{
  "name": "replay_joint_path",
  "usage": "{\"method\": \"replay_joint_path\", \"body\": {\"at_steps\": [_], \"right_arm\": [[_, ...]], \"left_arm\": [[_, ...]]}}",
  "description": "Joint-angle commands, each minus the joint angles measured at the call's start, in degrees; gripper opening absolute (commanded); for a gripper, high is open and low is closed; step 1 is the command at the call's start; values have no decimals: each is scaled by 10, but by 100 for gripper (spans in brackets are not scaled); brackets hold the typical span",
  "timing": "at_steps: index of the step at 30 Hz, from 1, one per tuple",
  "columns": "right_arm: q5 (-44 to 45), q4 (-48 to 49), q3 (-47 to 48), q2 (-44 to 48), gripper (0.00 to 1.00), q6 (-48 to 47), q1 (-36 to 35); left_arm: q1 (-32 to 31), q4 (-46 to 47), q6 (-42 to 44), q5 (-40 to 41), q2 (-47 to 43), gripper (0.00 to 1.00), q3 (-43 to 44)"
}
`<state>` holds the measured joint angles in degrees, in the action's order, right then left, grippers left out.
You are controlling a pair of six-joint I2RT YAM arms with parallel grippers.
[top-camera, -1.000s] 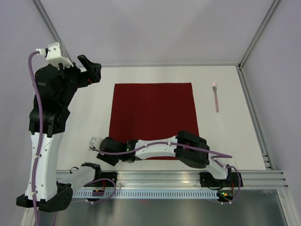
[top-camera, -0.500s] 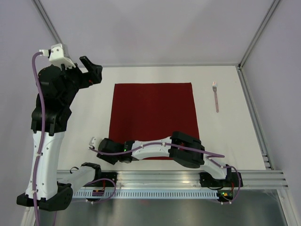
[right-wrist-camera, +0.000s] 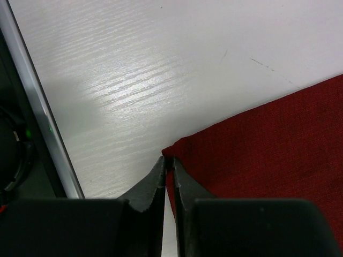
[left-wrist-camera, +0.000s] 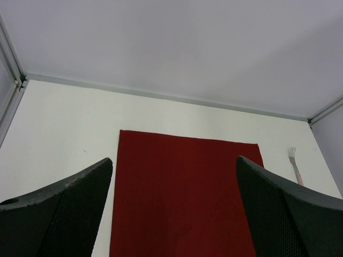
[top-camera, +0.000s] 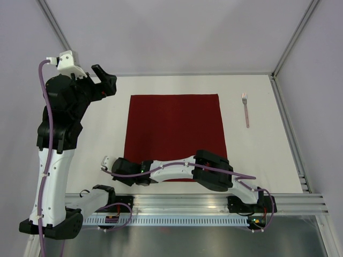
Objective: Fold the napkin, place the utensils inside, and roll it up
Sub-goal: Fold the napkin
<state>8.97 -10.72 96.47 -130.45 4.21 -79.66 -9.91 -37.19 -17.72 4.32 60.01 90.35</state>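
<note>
The napkin (top-camera: 174, 134) is lying flat mid-table (top-camera: 102, 134). Its lower-left corner is being pinched by the right gripper (right-wrist-camera: 168, 160), fingers almost shut, likely for a fold toward the free top edge. The left gripper (left-wrist-camera: 172, 160) is being held wide open and empty at upper left, leaving room. The fork (top-camera: 245, 110) is lying well apart at upper right.

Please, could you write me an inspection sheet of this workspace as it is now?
Surface: white table, few faint marks.
Job's things: napkin flat, unfolded; fork lies apart, to its right.
Clutter: nothing seen.
Grippers: left gripper open, raised, empty; right gripper shut on the napkin's near left corner.
Cables: purple cables run along both arms.
Surroundings: grey walls, metal rail at near edge.
</note>
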Motion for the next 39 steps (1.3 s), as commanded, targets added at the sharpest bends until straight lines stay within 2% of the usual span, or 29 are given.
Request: {"method": "replay_joint_path", "body": {"at_steps": [1,8,13,24,27,31,34,39], "right_arm": [[18,1,23,4,14,-8,-3],[15,-6,29,-4,37,-2,-3],[16,-7,36,-16,38,-2,-3],[19,-9,35,-23,31,-7,-3],[20,-11,36,-23,25,-8,-2],[16,-26,55,-26,6,-10,-2],[15,-44,85,-24,2,-13,-1],[10,-73,128,-11,0,-24,-2]], "left_arm": [[2,6,-3,-1,-2,100,-1],[2,7,-3,-2,-3,100,-6],[2,8,0,0,-2,100,-10],[2,13,2,2,3,100,-14],[2,16,2,1,3,100,-15],[2,18,3,1,4,100,-15],[2,19,3,3,3,100,-14],[2,19,4,8,-1,100,-10]]}}
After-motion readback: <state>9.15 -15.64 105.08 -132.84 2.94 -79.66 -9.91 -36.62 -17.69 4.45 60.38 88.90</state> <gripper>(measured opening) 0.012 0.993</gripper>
